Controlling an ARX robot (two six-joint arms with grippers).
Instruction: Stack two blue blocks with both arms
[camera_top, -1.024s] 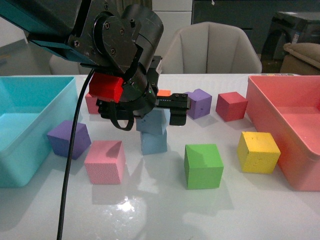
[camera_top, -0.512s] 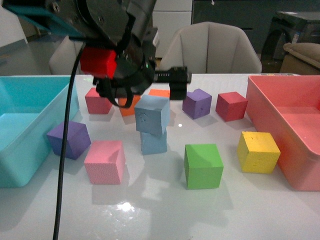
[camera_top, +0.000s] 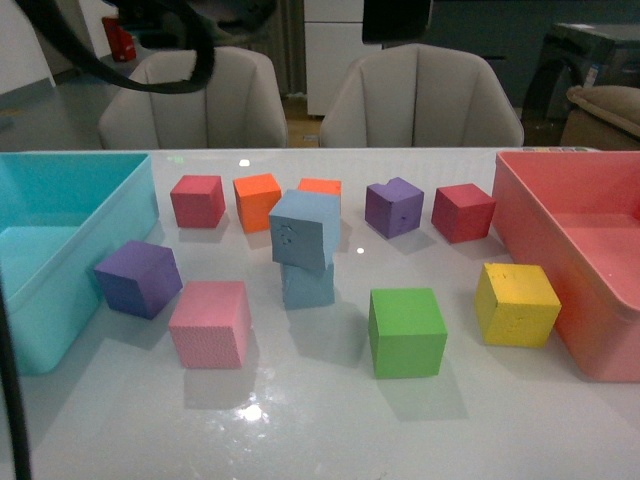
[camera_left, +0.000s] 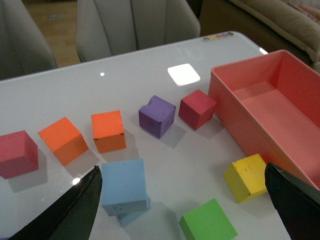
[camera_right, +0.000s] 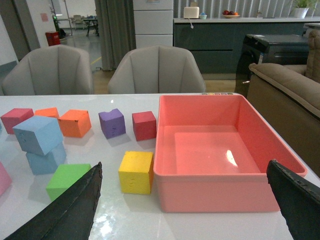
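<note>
One pale blue block (camera_top: 306, 228) sits skewed on top of the other blue block (camera_top: 308, 285) near the table's middle. The stack also shows in the left wrist view, upper block (camera_left: 123, 185) over lower block (camera_left: 134, 216), and in the right wrist view, upper block (camera_right: 38, 134) over lower block (camera_right: 46, 159). My left gripper (camera_left: 185, 200) is open and empty, high above the stack, its fingers (camera_left: 75, 212) wide apart. My right gripper (camera_right: 186, 200) is open and empty, high up near the front right of the table. Only a bit of the left arm (camera_top: 150, 40) shows at the front view's top.
A turquoise bin (camera_top: 60, 250) stands at the left, a pink bin (camera_top: 570, 250) at the right. Around the stack lie purple (camera_top: 138, 278), pink (camera_top: 210, 323), green (camera_top: 405, 331), yellow (camera_top: 516, 303), red (camera_top: 197, 200), orange (camera_top: 257, 201), purple (camera_top: 393, 207) and dark red (camera_top: 462, 212) cubes.
My left arm has let go of the upper blue block and risen up and away, almost out of the front view. The block stays on the lower one.
</note>
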